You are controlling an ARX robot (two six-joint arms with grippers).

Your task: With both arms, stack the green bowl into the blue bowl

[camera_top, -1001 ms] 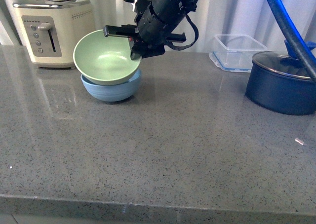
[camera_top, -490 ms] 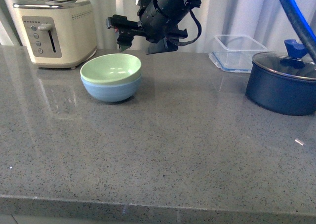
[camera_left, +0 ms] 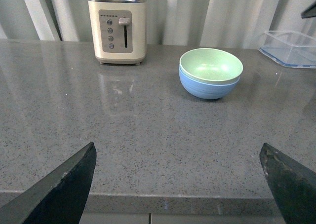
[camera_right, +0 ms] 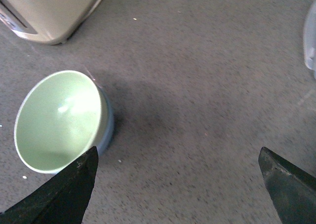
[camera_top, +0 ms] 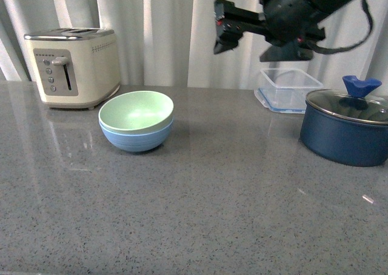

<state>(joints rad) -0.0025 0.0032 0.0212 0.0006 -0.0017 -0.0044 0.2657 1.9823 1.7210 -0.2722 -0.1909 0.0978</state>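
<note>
The pale green bowl point(camera_top: 136, 110) sits level inside the light blue bowl point(camera_top: 137, 139) on the grey counter, left of centre. My right gripper point(camera_top: 240, 43) hangs open and empty high above the counter, up and to the right of the bowls. In the right wrist view the green bowl point(camera_right: 56, 120) and a sliver of the blue bowl point(camera_right: 109, 129) lie far below the right gripper point(camera_right: 177, 184). My left gripper point(camera_left: 177, 184) is open and empty over the counter's front edge, well short of the green bowl point(camera_left: 211, 64) and blue bowl point(camera_left: 207, 90). The left arm is outside the front view.
A cream toaster point(camera_top: 76, 66) stands at the back left, close behind the bowls. A clear plastic container point(camera_top: 288, 87) and a dark navy lidded pot point(camera_top: 344, 134) are at the right. White curtains close off the back.
My right gripper let go of the tilted green bowl, which settled level into the blue bowl. The gripper then rose and swung away to the right.
</note>
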